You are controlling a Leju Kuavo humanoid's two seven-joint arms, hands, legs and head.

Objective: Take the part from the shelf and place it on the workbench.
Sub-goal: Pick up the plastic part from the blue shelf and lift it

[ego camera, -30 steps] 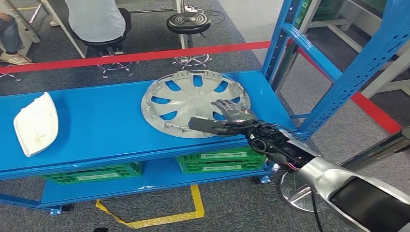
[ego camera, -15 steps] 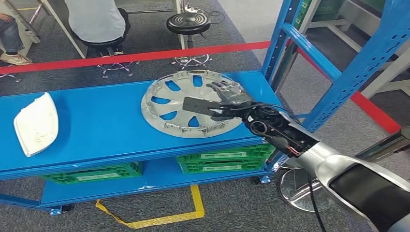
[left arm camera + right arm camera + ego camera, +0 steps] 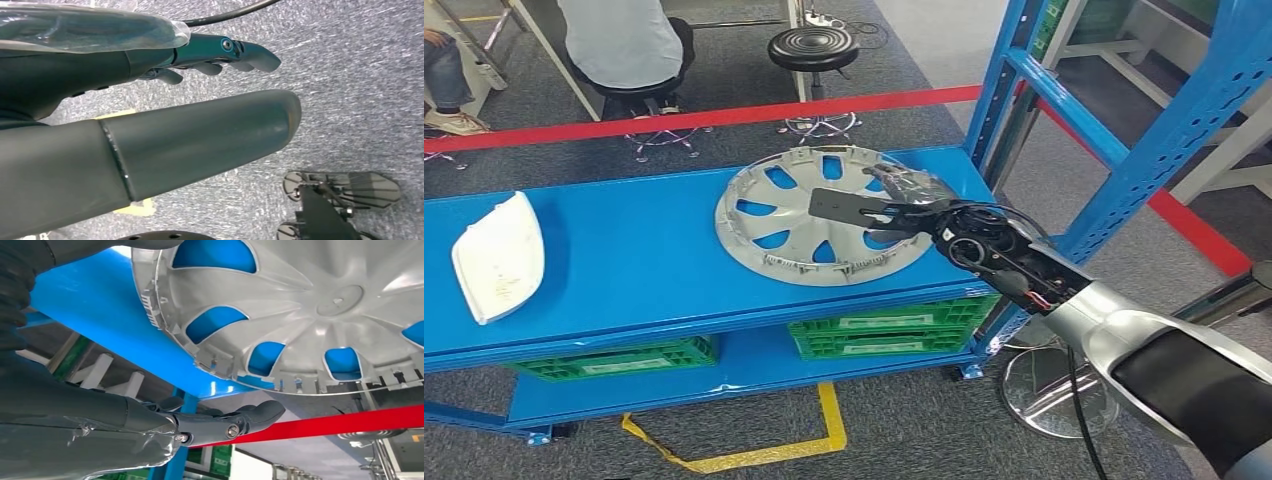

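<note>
The silver wheel cover (image 3: 826, 213) lies on the blue shelf (image 3: 624, 260) by red barrier tape (image 3: 684, 118), the right hand (image 3: 894, 210) spread apart over it, holding nothing.

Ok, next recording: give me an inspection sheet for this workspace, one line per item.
Surface: blue shelf, top level, carries two parts.
Job's things: silver hubcap lies inner side up near the shelf's right end.
Clutter: white panel at the left end; green crates on the level below.
Robot hands: right robot hand open over the hubcap, not gripping; left robot hand open, hanging over carpet.
Cables: black cable along the right arm.
Surroundings: red barrier tape, a seated person, a stool.
</note>
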